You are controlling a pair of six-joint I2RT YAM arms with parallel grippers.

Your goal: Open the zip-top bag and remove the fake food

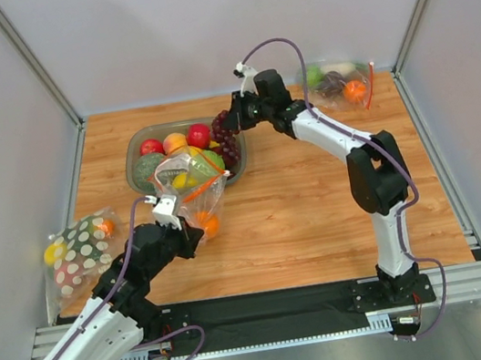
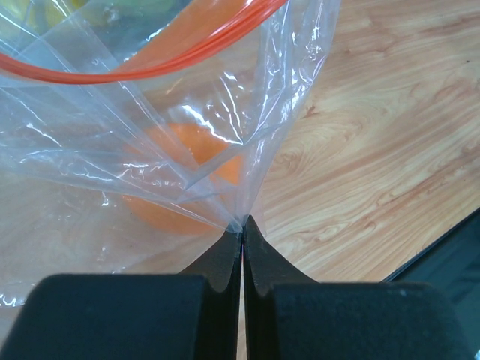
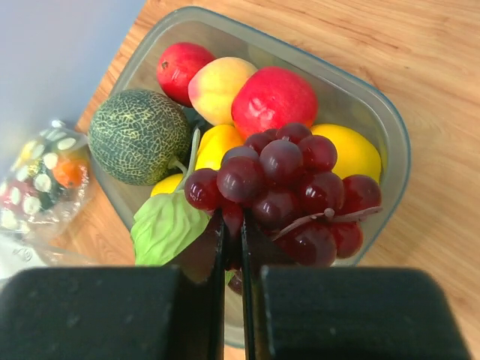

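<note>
Top external: pinched the crinkly clear zip-top bag [image 1: 188, 185] at left-centre of the wooden table [image 1: 319, 208] with the left jaws, closed tight on film. Smooth orange [image 2: 180, 176] inside, under the orange-red zip strip [image 2: 150, 69]. Clamped the glossy purple grape bunch [image 3: 285, 187] in closed right jaws over the far translucent tub [image 3: 395, 142].

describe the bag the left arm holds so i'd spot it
Find the clear tub of fruit at the back. The zip-top bag is just in front, pinched by the left gripper. The polka-dot bag and the far corner bag lie untouched.
</note>
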